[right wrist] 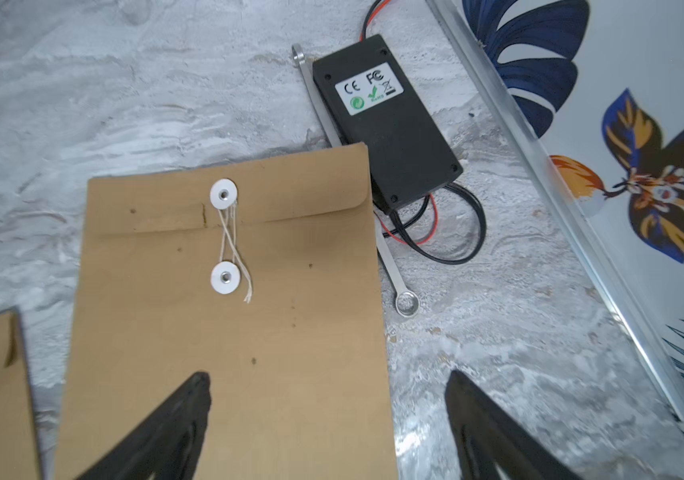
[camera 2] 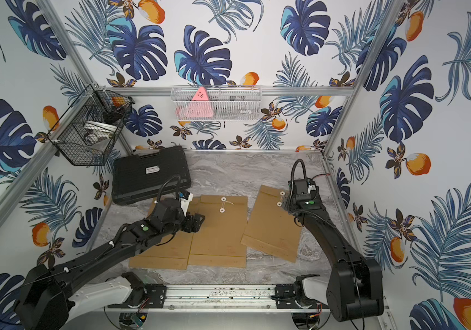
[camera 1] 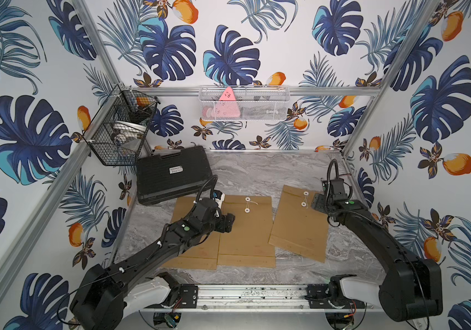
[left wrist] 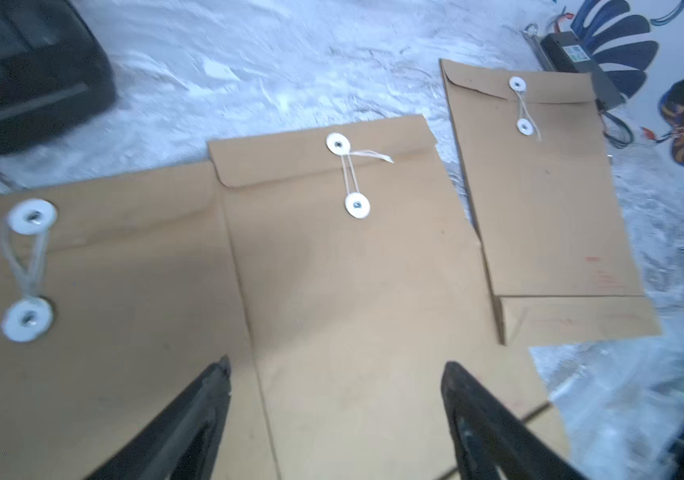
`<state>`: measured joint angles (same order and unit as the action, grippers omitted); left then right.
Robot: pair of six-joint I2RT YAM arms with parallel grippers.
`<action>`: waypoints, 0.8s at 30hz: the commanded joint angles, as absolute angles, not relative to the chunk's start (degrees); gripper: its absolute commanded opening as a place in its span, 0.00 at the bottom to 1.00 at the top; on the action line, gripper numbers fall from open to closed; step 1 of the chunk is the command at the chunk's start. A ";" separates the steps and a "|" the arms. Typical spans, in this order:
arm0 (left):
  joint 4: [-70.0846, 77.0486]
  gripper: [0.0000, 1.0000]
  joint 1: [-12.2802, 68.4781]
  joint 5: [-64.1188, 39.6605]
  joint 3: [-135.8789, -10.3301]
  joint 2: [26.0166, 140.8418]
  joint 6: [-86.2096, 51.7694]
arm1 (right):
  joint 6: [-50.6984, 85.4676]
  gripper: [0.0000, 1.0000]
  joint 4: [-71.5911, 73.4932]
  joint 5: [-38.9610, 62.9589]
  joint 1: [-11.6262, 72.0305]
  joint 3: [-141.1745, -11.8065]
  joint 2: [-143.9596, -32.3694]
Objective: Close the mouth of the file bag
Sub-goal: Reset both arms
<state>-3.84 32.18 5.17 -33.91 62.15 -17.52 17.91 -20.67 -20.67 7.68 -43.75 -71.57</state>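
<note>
While three brown file bags lie flat on the marble desk (camera 1: 257, 171), each with its flap folded down and a string run between its two white buttons, the left fingers (left wrist: 203, 415) hover spread and empty where the middle file bag (left wrist: 352, 291) overlaps the left file bag (left wrist: 103, 270). Over the right file bag (right wrist: 228, 353) the right fingers (right wrist: 174, 424) also stand spread, pinching nothing. That bag lies tilted near the right wall, its near left corner over the middle file bag's edge, its far right corner over a wrench (right wrist: 404, 305) beside a black box (right wrist: 386, 124). At far left sits a black case (camera 1: 171, 174).

Table (camera 1: 257, 171): file bags (camera 1: 245, 228), case (camera 1: 165, 183), apparently adapter (right wrist: 386, 120).
</note>
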 commanded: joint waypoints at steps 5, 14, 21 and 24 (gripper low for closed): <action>23.08 0.89 27.63 39.07 -30.01 70.54 -1.80 | 12.38 0.92 18.63 -29.35 5.63 -29.16 -75.48; 44.80 0.95 12.06 28.80 -20.11 80.76 -2.64 | 4.93 1.00 47.45 -24.68 5.03 -23.30 -86.31; 60.23 0.99 9.06 15.44 -19.45 91.23 4.27 | 4.14 1.00 60.74 -16.92 2.74 -19.26 -93.93; 66.09 0.99 6.50 14.92 -18.87 95.89 2.16 | 4.06 1.00 59.35 -15.86 2.02 -21.62 -95.86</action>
<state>53.36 7.90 17.54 -19.03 92.27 1.76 4.89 54.26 -18.92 2.46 -20.25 -95.42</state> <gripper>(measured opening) 0.989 0.998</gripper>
